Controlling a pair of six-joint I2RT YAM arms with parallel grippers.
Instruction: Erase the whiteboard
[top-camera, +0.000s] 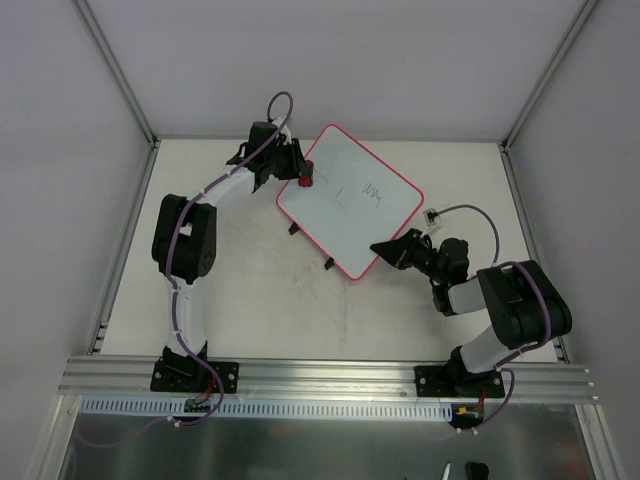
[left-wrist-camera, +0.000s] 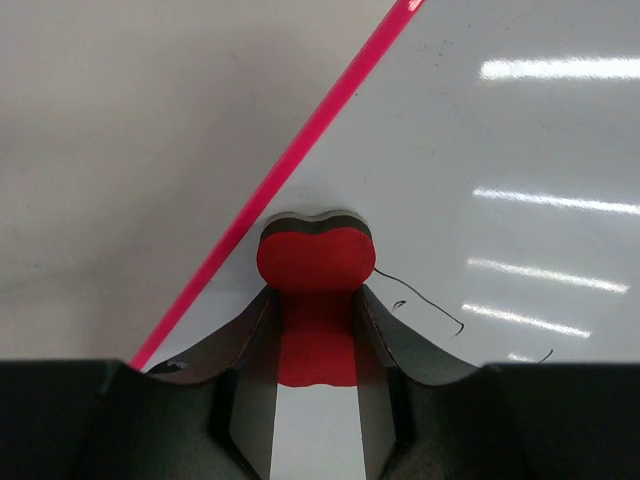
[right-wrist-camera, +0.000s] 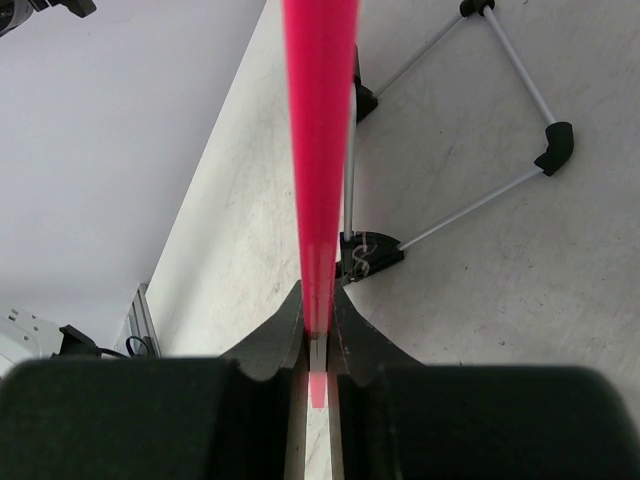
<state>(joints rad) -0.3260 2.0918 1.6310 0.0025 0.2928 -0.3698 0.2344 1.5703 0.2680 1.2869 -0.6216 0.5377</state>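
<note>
Red eraser (left-wrist-camera: 315, 258) gripped in left jaws, pressed on whiteboard (top-camera: 350, 200) by its far-left edge | whiteboard lies centre-far on bench (top-camera: 240, 290), near-right rim clamped by right jaws | risk: rim twisted out of clamp if wiped hard, scribbles (top-camera: 373, 192) missed.

Bare tabletop (top-camera: 270, 310) lies open between left arm (top-camera: 185, 240) and right arm (top-camera: 510, 305); the whiteboard (top-camera: 350, 205) with its wire stand (right-wrist-camera: 480, 120) fills the far middle, grey walls (top-camera: 60, 150) close three sides

The whiteboard (top-camera: 352, 222) is white with a pink-red frame, rotated diamond-wise, bearing thin dark scribbles near its centre and left corner.
</note>
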